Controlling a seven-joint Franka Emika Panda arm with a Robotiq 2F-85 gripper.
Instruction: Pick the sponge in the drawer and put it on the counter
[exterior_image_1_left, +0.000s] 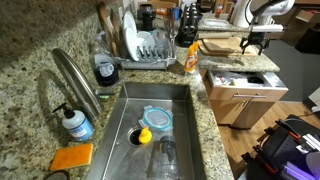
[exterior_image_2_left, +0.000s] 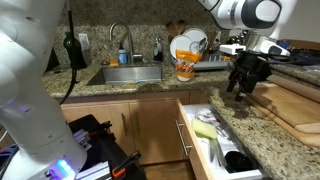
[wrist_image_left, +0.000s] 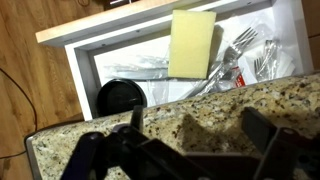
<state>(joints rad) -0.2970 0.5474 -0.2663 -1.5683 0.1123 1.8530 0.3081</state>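
The sponge (wrist_image_left: 192, 42), a pale yellow block, lies in the open drawer (wrist_image_left: 84, 72) among forks and a black round lid. It also shows in an exterior view (exterior_image_2_left: 206, 130). The drawer stands pulled out below the granite counter (wrist_image_left: 200, 108) in both exterior views (exterior_image_1_left: 240, 96) (exterior_image_2_left: 194, 150). My gripper (wrist_image_left: 200, 135) is open and empty. It hovers just above the counter edge beside the drawer, apart from the sponge, as both exterior views show (exterior_image_2_left: 243, 88) (exterior_image_1_left: 255, 42).
A wooden cutting board (exterior_image_2_left: 300, 110) lies on the counter by the gripper. The steel sink (exterior_image_1_left: 160, 110) holds a round yellow object (exterior_image_1_left: 143, 135), a blue-lidded container and a glass. A flat orange sponge (exterior_image_1_left: 72, 157) lies beside it. A dish rack (exterior_image_1_left: 145, 48) stands behind.
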